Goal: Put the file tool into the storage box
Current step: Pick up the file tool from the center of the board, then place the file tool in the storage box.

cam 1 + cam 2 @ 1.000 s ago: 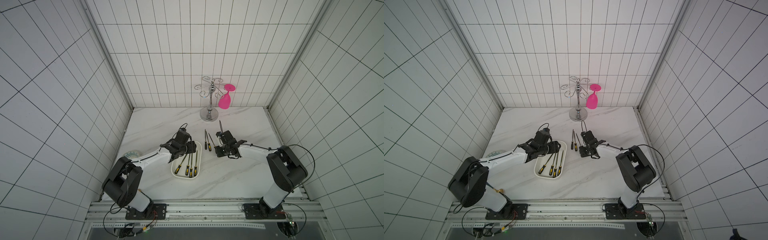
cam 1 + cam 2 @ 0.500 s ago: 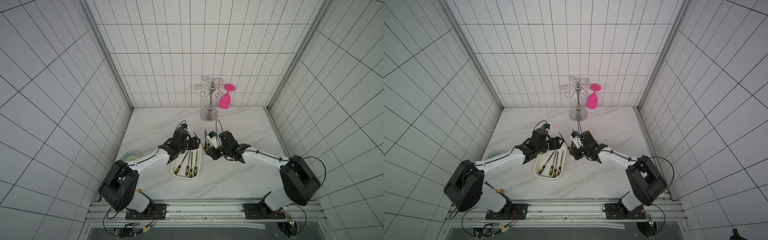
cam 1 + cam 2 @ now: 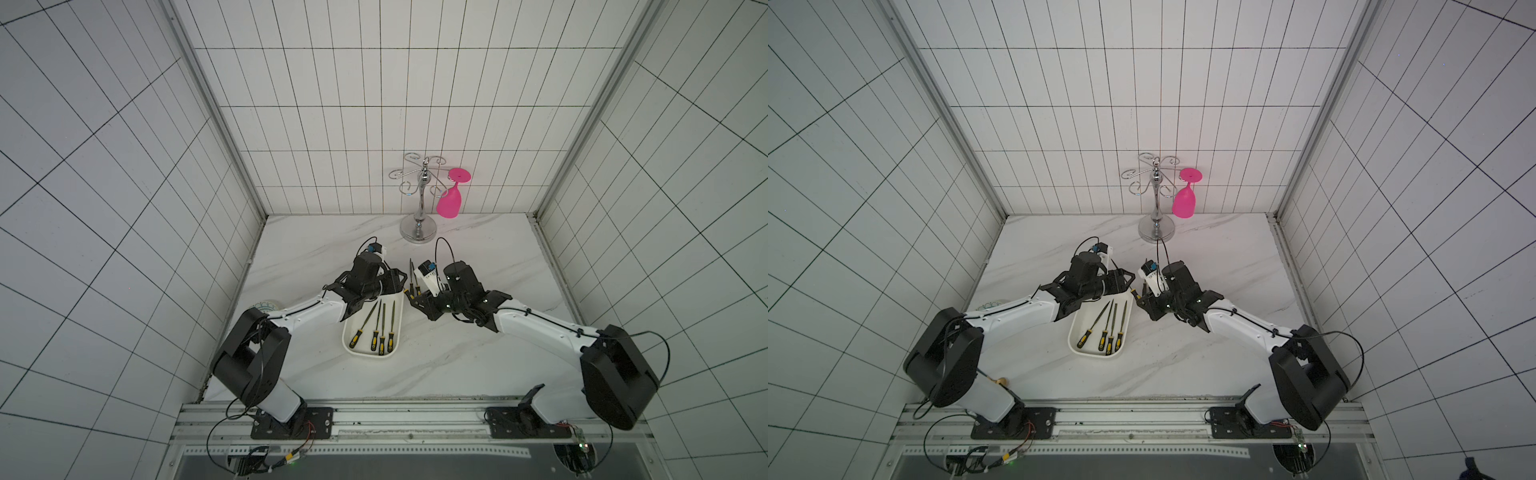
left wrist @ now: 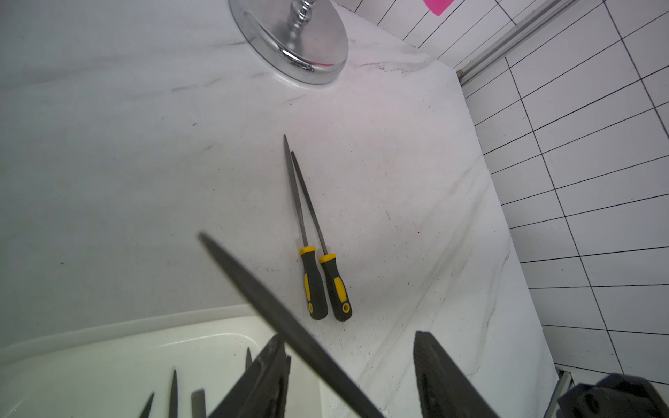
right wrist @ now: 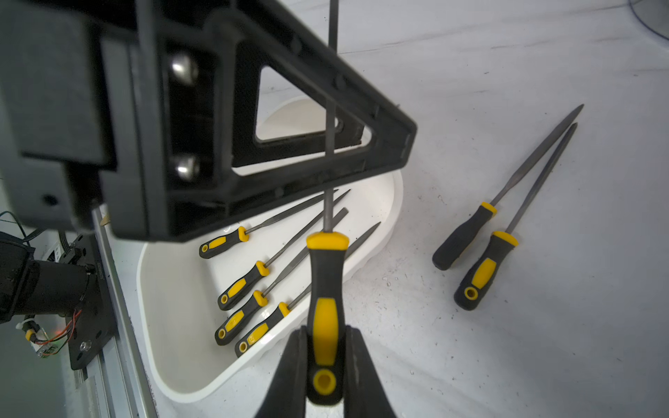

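The file tool [image 5: 325, 289] has a black-and-yellow handle, and my right gripper [image 5: 325, 329] is shut on it just right of the storage box. Its grey blade [image 4: 271, 300] runs slantwise between the fingers of my left gripper [image 4: 349, 338], which stand apart around it, with a gap on one side. The storage box [image 3: 370, 353] is a shallow white tray [image 5: 173, 383] with several files [image 3: 376, 324] lying in it. In both top views the two grippers [image 3: 397, 278] [image 3: 1144, 301] meet over the box's far right corner. Two more files [image 4: 315, 282] [image 5: 485, 271] lie side by side on the table beyond.
A chrome glass stand [image 3: 419, 228] with a hanging pink glass [image 3: 449, 203] stands at the back of the marble table. A small round patterned plate [image 3: 264, 305] lies behind my left arm. Tiled walls close in three sides.
My right gripper has carried the file leftward to the box's far corner. My left gripper has risen from the tray to meet it and narrowed its jaws around the blade.
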`<action>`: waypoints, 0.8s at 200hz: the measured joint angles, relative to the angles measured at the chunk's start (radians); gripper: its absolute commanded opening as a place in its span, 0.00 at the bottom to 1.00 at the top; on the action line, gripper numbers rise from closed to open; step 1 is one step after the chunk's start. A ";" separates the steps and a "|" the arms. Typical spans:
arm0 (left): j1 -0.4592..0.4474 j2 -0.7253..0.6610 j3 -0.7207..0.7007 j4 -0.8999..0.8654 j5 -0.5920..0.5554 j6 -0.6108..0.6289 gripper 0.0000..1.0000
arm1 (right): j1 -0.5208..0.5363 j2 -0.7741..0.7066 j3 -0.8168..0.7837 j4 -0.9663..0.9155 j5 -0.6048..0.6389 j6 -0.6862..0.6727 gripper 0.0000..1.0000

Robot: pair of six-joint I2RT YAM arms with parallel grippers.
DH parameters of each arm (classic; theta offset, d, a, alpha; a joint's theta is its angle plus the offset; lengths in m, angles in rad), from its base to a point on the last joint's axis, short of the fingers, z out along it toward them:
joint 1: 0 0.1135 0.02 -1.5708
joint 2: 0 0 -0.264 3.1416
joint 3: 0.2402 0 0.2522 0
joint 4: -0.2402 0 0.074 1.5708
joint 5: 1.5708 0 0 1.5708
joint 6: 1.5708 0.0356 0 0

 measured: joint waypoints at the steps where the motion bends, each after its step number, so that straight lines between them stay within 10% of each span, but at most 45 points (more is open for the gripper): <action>1: 0.000 0.000 0.001 0.000 0.000 0.003 0.28 | 0.000 0.000 0.000 0.000 0.000 0.000 0.00; 52: -0.015 0.008 0.026 0.080 0.068 -0.057 0.00 | 0.005 0.001 -0.005 0.000 0.019 0.003 0.01; 80: -0.012 0.008 0.024 0.079 0.071 -0.056 0.00 | 0.005 0.001 -0.005 0.000 0.024 0.008 0.40; 160: -0.005 -0.146 -0.104 -0.087 -0.083 0.025 0.00 | 0.005 -0.001 -0.005 0.000 0.085 0.013 0.43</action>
